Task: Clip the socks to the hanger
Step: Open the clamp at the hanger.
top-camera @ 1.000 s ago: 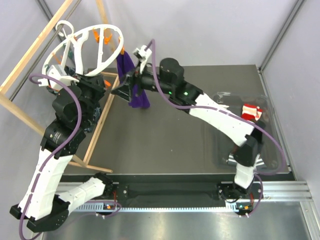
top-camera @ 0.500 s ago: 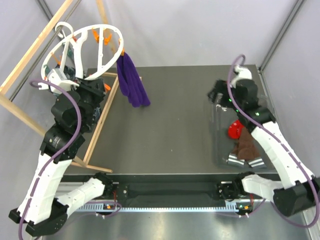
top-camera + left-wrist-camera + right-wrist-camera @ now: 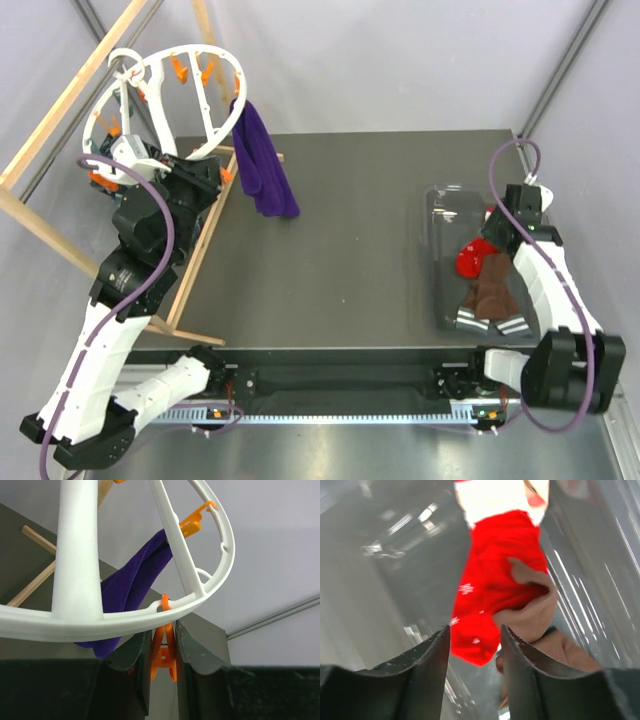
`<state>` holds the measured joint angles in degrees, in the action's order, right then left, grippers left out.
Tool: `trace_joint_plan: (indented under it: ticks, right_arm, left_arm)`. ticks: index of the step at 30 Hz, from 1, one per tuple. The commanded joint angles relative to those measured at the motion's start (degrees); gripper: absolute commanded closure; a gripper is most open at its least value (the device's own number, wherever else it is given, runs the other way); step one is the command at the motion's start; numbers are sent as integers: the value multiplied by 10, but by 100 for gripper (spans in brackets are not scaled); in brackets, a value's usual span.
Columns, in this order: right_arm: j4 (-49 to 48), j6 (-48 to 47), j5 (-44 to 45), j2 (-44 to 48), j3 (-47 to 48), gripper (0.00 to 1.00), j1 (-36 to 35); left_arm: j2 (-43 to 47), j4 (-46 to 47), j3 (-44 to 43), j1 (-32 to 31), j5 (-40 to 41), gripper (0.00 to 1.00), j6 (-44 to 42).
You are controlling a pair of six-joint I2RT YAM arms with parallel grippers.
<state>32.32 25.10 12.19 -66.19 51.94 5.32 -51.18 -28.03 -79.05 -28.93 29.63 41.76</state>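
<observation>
The dark worktop (image 3: 350, 230) is carrying everything, with a pale wooden frame (image 3: 50, 120) standing along its 9 o'clock edge. The white hanger (image 3: 79, 555) is hanging at the worktop's 10 o'clock corner, and a purple sock (image 3: 262, 165) is dangling from its rim on the 3 o'clock side. A clear tray (image 3: 440, 290) is sitting at the worktop's 3 o'clock side. Inside it, brown socks (image 3: 490, 295) with striped cuffs are lying at 6 o'clock. The red sock (image 3: 468, 262) is lying crumpled just beside them at their 10 o'clock. The right gripper (image 3: 474, 645) is hovering over the red sock, jaws closing. The left gripper (image 3: 162, 650) is reaching up under the hanger's rim, its jaws pinching an orange clip (image 3: 164, 652) that is hanging there.
</observation>
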Motion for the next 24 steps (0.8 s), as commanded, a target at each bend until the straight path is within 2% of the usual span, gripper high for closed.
trace_joint_plan:
  ticks: [1,3,7,15,24]
  right_arm:
    - [-31,12,9,-49,20,57,40]
    - [-38,11,17,-77,28,61,56]
    - [-74,-15,-14,-118,47,55,65]
    - [-134,-33,-43,-234,113,49,64]
    - [-138,-47,5,-332,163,45,51]
  left_arm:
    - [-2,27,4,-1,-44,100,-12]
    - [-2,26,7,-1,-50,100,-11]
    - [0,32,16,-1,-58,100,-17]
    - [4,35,21,-1,-61,100,-22]
    - [1,37,15,-1,-56,100,-24]
